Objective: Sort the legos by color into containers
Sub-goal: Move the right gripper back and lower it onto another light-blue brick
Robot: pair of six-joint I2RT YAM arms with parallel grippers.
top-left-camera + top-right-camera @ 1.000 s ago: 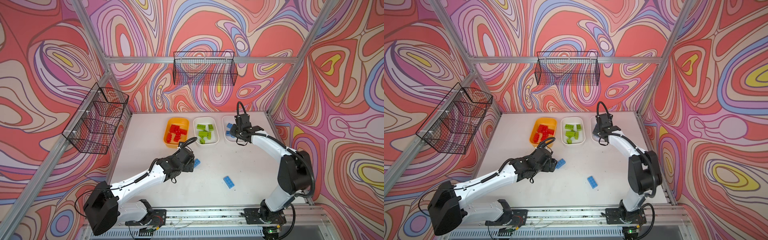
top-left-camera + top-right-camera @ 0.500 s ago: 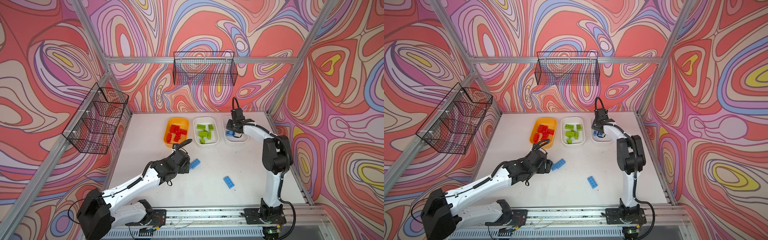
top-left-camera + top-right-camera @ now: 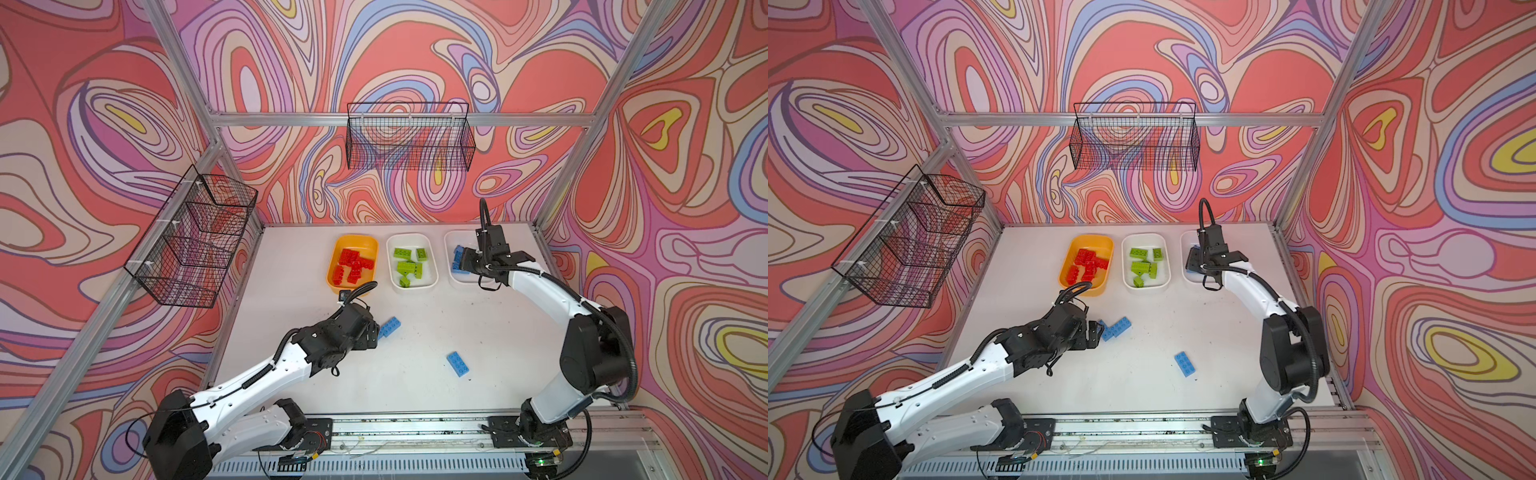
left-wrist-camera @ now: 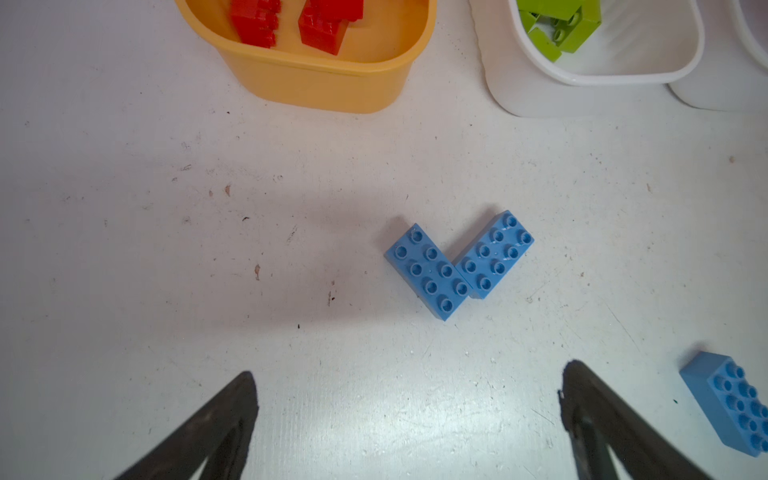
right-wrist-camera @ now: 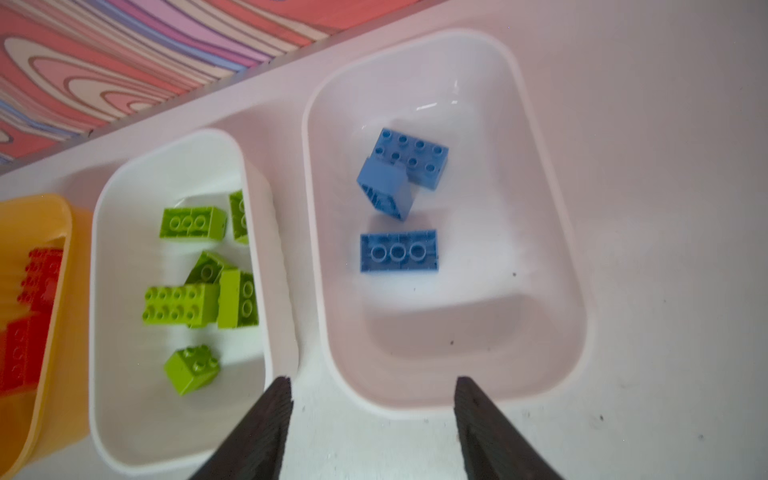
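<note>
Left gripper (image 4: 409, 370) is held wide open and empty, near two touching blue bricks (image 4: 432, 272) on the table (image 4: 124, 249). Right gripper (image 5: 374, 380) is seen parted, empty, over the white tub (image 5: 540, 199) where three blue bricks (image 5: 399, 251) are lying. Red bricks (image 3: 353, 264) are found in the yellow-orange tub (image 3: 357, 243).

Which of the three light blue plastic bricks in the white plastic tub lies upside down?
The lone light blue brick, showing three hollow underside tubes; the other two touch, one studs-up.
</note>
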